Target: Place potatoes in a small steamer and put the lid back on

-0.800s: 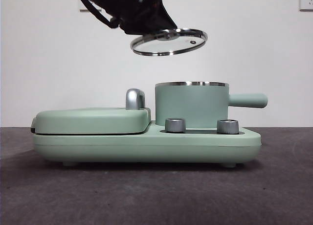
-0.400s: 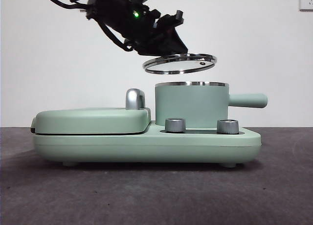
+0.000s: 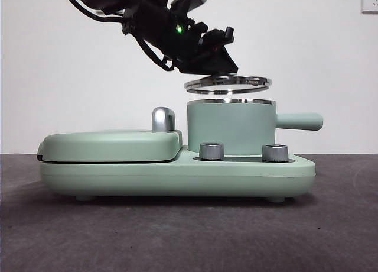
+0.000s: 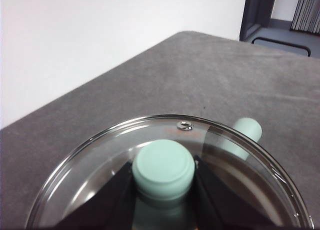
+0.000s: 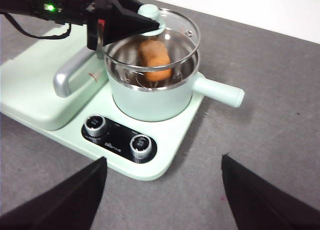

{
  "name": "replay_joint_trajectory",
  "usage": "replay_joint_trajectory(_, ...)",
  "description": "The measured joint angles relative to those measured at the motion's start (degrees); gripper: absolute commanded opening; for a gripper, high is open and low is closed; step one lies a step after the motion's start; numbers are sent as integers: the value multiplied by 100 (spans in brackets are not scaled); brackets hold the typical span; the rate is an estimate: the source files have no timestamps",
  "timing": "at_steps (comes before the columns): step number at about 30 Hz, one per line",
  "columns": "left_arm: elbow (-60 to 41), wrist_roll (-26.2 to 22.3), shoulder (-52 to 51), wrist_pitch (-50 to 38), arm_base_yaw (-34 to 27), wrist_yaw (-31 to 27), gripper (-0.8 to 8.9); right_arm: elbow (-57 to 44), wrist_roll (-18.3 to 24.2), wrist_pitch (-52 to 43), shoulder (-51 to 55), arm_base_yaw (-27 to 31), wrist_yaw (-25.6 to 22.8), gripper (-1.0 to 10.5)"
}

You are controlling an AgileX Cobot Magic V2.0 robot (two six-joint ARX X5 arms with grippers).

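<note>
My left gripper (image 3: 220,58) is shut on the mint-green knob (image 4: 163,167) of the glass lid (image 3: 227,84) and holds it level just above the small steamer (image 3: 231,127). The lid also shows in the right wrist view (image 5: 172,27), over the pot (image 5: 150,97). The orange-brown potato (image 5: 155,59) lies inside the steamer. The steamer's straight handle (image 3: 299,121) points right. My right gripper (image 5: 162,187) is open and empty, hanging above the table in front of the cooker.
The steamer stands on a mint-green cooker base (image 3: 177,174) with two steel dials (image 3: 212,151) at its front. A flat griddle lid (image 3: 109,145) with a chrome handle (image 3: 163,119) lies on the left half. Grey table all around.
My left gripper has carried the lid down and to the right, from higher up and slightly left of the steamer's centre to just over the steamer's rim, and the lid has levelled out.
</note>
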State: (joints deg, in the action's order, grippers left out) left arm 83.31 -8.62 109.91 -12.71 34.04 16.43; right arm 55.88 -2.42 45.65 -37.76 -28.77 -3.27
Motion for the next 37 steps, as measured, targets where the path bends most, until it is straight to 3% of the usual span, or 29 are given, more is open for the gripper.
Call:
replay_joint_trajectory(29, 81, -297, 254, 208, 98, -4, 15, 0, 92, 17, 0, 0, -125, 362)
replay_joint_trajectory(37, 96, -319, 254, 249, 101, -4, 244, 0, 92, 20, 0, 0, -125, 362)
